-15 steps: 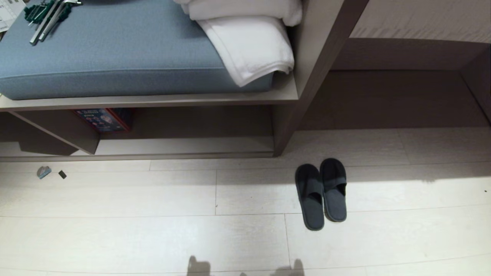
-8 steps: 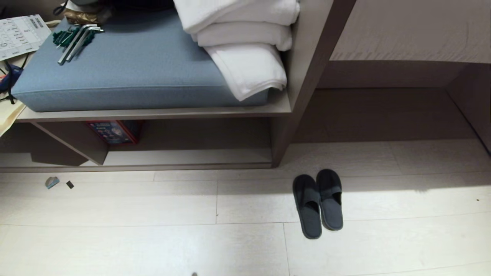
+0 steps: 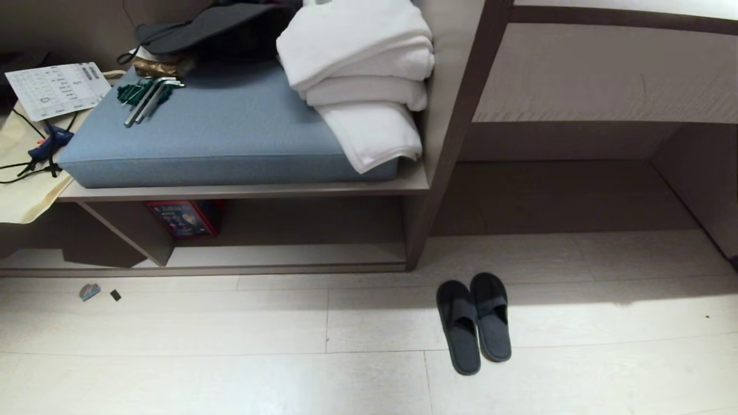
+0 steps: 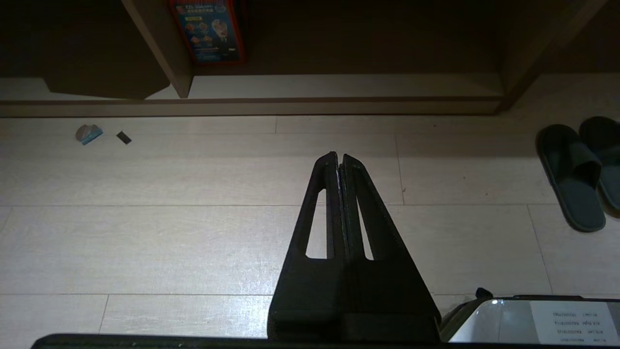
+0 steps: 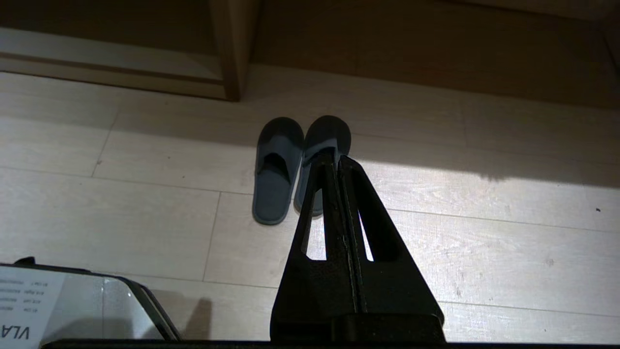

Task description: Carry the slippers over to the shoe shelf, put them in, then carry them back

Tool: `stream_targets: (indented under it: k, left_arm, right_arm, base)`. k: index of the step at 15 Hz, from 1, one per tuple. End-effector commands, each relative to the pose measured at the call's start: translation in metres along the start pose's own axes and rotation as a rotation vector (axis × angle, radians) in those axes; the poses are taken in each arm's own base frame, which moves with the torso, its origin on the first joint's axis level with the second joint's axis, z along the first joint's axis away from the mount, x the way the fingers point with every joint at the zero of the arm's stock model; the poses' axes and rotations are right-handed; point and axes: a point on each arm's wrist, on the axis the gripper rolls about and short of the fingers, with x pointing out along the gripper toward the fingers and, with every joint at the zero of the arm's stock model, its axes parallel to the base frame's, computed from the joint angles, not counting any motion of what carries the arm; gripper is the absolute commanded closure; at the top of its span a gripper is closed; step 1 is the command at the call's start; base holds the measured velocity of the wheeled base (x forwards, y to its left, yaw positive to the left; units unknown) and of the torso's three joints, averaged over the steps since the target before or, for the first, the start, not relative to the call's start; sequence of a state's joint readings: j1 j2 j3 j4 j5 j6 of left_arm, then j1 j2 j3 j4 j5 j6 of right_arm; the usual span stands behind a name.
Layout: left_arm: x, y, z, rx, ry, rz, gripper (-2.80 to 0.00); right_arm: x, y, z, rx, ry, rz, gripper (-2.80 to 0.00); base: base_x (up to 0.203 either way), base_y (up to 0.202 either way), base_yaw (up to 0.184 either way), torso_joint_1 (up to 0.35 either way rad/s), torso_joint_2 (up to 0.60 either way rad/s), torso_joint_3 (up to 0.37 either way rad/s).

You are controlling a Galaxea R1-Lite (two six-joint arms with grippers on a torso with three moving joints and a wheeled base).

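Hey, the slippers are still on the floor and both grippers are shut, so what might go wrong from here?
1. The slippers lie pressed side by side, flat and thin, so a pinch may lift only one.
2. The right gripper and left gripper are shut; they must open before any grasp.
3. The shoe shelf opening is low, under a board, so an arm might bump that edge.
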State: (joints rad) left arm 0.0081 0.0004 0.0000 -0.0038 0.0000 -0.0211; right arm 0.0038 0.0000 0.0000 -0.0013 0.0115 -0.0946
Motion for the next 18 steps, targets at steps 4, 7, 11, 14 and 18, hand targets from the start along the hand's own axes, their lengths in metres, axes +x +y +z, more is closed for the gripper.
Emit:
stream_targets:
  k: [4,7,11,14,18]
  left_arm:
    - [0.0001,0.0,0.0001,0.0,0.0,0.001,0.0]
    - [0.0001,0.0,0.0001,0.0,0.0,0.001,0.0]
    - [0.0001,0.0,0.0001,0.0,0.0,0.001,0.0]
    - [0.0001,0.0,0.0001,0.0,0.0,0.0,0.0]
    - [0.0001,0.0,0.0001,0.0,0.0,0.001,0.0]
  right_arm:
    - [0.0001,0.0,0.0001,-0.001,0.001,0.002,0.0]
    - [0.0001,0.0,0.0001,-0.001,0.001,0.002,0.0]
    - [0.0001,0.0,0.0001,-0.001,0.001,0.002,0.0]
    - [0.0001,0.0,0.0001,-0.001,0.001,0.002,0.0]
    - [0.0001,0.0,0.0001,-0.001,0.001,0.002,0.0]
  base:
    - [0.0,0.0,0.0,0.001,0.0,0.199]
    - [0.0,0.0,0.0,0.005,0.0,0.199]
    - [0.0,0.0,0.0,0.003,0.0,0.198]
    - [0.0,0.0,0.0,0.003,0.0,0.204]
    - [0.0,0.0,0.0,0.002,0.0,0.203]
